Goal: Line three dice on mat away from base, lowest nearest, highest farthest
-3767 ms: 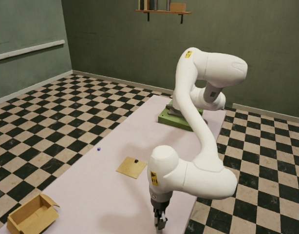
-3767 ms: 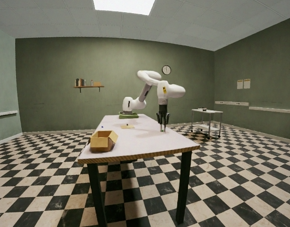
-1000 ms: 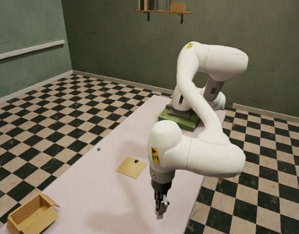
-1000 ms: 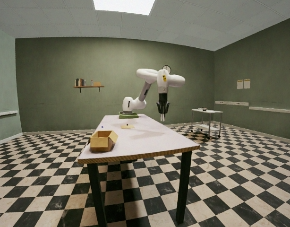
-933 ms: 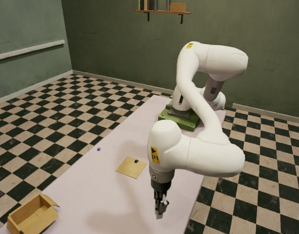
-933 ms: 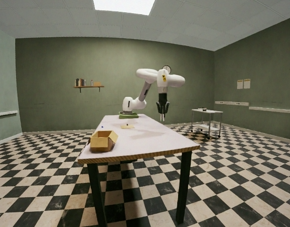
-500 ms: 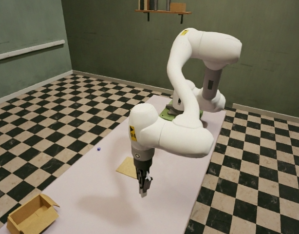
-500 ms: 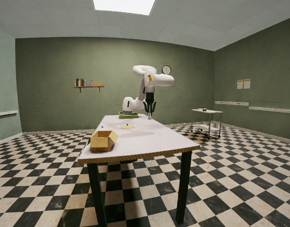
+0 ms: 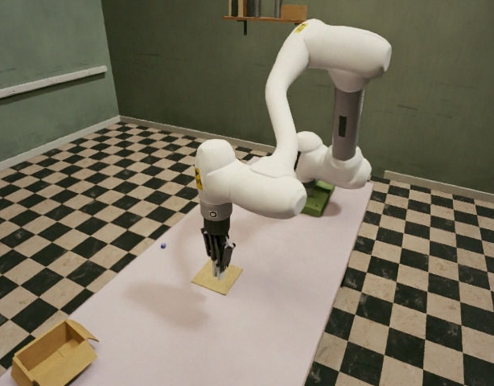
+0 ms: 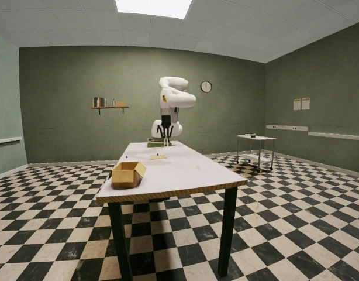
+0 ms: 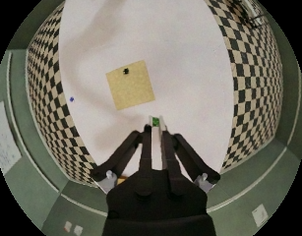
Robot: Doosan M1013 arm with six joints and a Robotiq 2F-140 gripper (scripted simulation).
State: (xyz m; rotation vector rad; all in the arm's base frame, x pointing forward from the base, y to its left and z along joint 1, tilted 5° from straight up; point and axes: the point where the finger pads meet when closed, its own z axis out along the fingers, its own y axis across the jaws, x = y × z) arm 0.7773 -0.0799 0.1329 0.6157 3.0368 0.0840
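My gripper (image 9: 218,275) (image 10: 165,144) (image 11: 154,120) points down, shut on the green die (image 11: 155,122), which shows between the fingertips in the wrist view. It hangs above the table, close to the mat but not over it in the wrist view. The tan mat (image 9: 203,280) (image 10: 153,157) (image 11: 133,93) lies flat. A black die (image 10: 157,154) (image 11: 126,71) sits on the mat near its edge on the base side; the gripper hides it in the top view. A blue die (image 9: 163,245) (image 10: 126,157) (image 11: 71,99) lies off the mat, near the table's left edge. No die's number is readable.
An open cardboard box (image 9: 55,357) (image 10: 123,178) stands at the table's near left corner. The robot's green base plate (image 9: 315,205) (image 10: 155,144) is at the far end of the table (image 9: 280,265) (image 10: 185,172). A white trolley (image 10: 261,138) stands apart on the right.
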